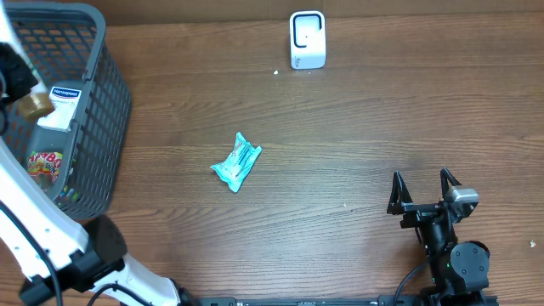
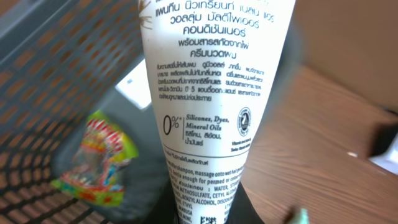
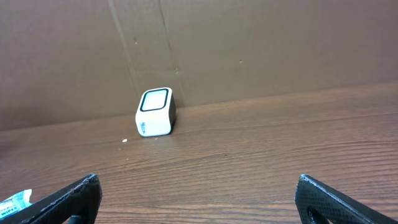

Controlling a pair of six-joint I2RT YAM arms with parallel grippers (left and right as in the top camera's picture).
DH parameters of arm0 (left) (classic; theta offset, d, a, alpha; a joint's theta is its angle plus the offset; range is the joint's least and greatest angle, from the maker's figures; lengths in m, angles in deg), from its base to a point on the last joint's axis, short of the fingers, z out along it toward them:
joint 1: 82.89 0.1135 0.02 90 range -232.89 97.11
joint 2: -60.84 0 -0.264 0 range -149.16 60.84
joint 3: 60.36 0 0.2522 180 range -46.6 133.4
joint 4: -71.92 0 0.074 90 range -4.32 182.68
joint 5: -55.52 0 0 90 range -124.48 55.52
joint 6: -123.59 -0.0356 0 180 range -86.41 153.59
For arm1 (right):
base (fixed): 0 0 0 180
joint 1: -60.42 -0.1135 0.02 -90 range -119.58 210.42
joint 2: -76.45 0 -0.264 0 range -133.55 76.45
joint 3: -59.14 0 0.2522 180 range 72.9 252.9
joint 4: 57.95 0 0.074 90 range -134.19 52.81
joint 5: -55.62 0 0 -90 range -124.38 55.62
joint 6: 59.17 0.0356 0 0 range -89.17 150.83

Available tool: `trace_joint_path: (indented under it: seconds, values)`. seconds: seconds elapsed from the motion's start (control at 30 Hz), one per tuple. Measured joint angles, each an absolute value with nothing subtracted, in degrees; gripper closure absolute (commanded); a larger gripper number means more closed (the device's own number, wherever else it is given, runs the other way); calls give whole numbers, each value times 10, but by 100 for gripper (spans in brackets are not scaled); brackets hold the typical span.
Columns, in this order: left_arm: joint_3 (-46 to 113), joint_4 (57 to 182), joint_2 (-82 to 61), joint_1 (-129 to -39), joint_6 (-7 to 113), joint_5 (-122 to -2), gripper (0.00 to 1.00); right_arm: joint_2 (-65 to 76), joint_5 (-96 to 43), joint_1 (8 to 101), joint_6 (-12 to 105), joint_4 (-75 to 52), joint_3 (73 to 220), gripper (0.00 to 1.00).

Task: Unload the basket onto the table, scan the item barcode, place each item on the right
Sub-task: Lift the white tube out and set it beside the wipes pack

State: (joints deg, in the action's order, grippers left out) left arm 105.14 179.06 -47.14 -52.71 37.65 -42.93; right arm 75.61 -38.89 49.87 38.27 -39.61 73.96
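Lift: w/ left claw clamped on tube, clear basket wall, present to scanner; right claw apart, idle.

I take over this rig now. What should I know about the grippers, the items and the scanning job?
Left gripper: shut on the white tube, over the basket.
Right gripper: open, empty, at the near right.
Scanner: stands at the far table edge.
Teal packet: lies mid-table.
Done: tube gripped.
Left: bring its barcode to the scanner.
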Motion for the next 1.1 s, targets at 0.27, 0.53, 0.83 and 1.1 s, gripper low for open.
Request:
trace_joint_path:
  seconds: [0.27, 0.53, 0.83, 1.1]
  values:
    - [1050, 1827, -441, -689, 382, -435, 96, 756, -389, 499, 383, -396, 740, 0]
    - [856, 1786, -445, -905, 484, -417, 96, 756, -389, 499, 383, -396, 740, 0]
    - [530, 1529, -449, -1090, 623, -398, 96, 756, -389, 499, 383, -396, 740, 0]
    - [354, 1372, -451, -1107, 707, -363, 96, 756, -389, 499, 383, -396, 740, 0]
